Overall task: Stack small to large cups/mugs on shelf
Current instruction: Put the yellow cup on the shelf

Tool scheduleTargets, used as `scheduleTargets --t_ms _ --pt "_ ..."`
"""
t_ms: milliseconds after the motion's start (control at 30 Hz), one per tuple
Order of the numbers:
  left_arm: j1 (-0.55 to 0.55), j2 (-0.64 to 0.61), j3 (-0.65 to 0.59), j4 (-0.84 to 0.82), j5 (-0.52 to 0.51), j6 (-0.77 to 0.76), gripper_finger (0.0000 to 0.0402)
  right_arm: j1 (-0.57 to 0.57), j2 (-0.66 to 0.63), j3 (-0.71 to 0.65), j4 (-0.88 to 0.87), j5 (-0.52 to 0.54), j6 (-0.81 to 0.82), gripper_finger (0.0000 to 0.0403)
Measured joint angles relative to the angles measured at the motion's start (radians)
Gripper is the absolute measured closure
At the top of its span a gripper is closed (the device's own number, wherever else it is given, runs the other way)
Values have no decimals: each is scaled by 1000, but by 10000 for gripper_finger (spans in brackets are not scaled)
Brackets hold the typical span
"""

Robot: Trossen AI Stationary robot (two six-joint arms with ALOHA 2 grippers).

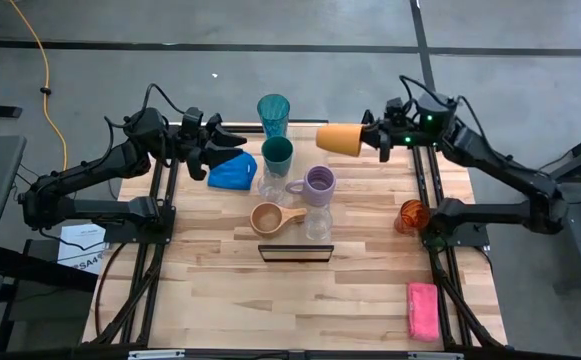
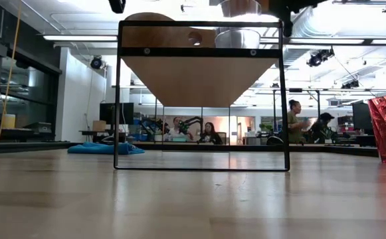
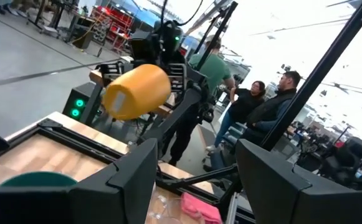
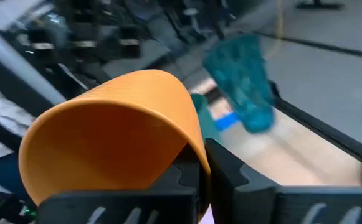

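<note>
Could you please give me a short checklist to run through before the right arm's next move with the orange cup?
1. Grip: right tool shut on the rim of the orange plastic cup, seen in the right wrist view. Ok.
2. Cup clear of the table: held on its side in the air. Ok.
3. Left tool out of the way: open, empty, above the blue cloth. Ok.
4. Neighbours: tall teal tumbler and dark green cup stand close to the carried cup's path. Not ok.
5. Free spot on the light-wood shelf: cannot tell.
</note>
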Motion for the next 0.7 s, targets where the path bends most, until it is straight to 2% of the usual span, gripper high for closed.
scheduleTargets --t_ms 133,467,567,700 --pt "0 0 0 -2 1 2 195 22 0 -42 84 -1 27 403" --pt "0 0 0 -2 2 1 195 20 1 -38 75 -1 73 403" --pt "0 0 0 -2 2 -8 195 16 41 67 -73 45 72 403" --pt "0 0 0 -2 2 -22 195 16 173 333 -407 203 39 403"
